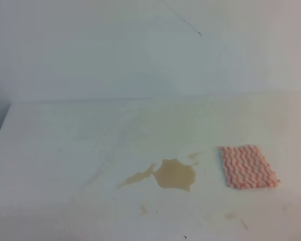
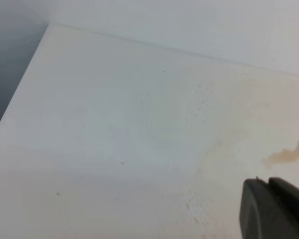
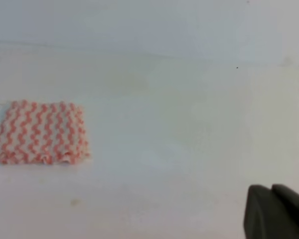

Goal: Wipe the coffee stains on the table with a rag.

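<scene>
The coffee stains (image 1: 175, 174) form a tan puddle with a thin tail running left, low in the middle of the white table (image 1: 65, 150). Tiny droplets (image 1: 144, 208) lie in front of it. The rag (image 1: 248, 166), pink-and-white zigzag, lies flat just right of the puddle, apart from it. No gripper shows in the exterior high view. In the left wrist view the left gripper (image 2: 268, 180) is a dark tip at the bottom right, fingers together, with the stains' tail (image 2: 286, 156) just beyond it. My right gripper (image 3: 271, 186) looks the same, shut and empty, with the rag (image 3: 40, 132) far to its left.
A pale wall (image 1: 150, 50) rises behind the table. The table's left edge (image 2: 20, 89) drops off to a dark floor. Faint yellowish smears (image 1: 140, 125) mark the tabletop behind the puddle.
</scene>
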Robot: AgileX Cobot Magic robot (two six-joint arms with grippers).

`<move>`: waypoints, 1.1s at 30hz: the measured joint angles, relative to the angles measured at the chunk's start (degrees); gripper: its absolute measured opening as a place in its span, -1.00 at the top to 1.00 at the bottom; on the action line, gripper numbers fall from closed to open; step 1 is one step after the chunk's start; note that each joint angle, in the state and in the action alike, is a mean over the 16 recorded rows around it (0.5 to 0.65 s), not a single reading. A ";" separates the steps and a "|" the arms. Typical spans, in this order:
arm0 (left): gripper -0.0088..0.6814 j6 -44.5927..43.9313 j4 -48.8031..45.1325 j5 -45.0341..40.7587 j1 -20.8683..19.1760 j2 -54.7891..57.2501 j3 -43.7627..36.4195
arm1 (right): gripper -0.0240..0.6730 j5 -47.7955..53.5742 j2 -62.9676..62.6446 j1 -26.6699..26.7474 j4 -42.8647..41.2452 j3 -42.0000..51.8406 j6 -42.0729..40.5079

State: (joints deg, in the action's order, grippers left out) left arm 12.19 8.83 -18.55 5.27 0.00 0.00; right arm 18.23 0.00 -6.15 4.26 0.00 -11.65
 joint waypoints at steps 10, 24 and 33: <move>0.98 0.00 0.00 -0.06 0.00 0.00 0.00 | 0.94 -7.04 0.00 0.00 5.47 0.00 0.06; 0.98 0.00 0.00 -0.12 0.00 0.00 0.00 | 0.94 -26.59 -0.53 0.00 13.10 0.53 1.05; 0.98 0.00 0.00 -0.12 0.00 0.00 0.00 | 0.94 -28.08 1.29 0.00 17.50 -2.17 3.45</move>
State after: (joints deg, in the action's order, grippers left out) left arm 12.19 8.83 -18.67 5.27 0.00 0.00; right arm -9.84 1.29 -6.15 21.76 -2.17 -8.20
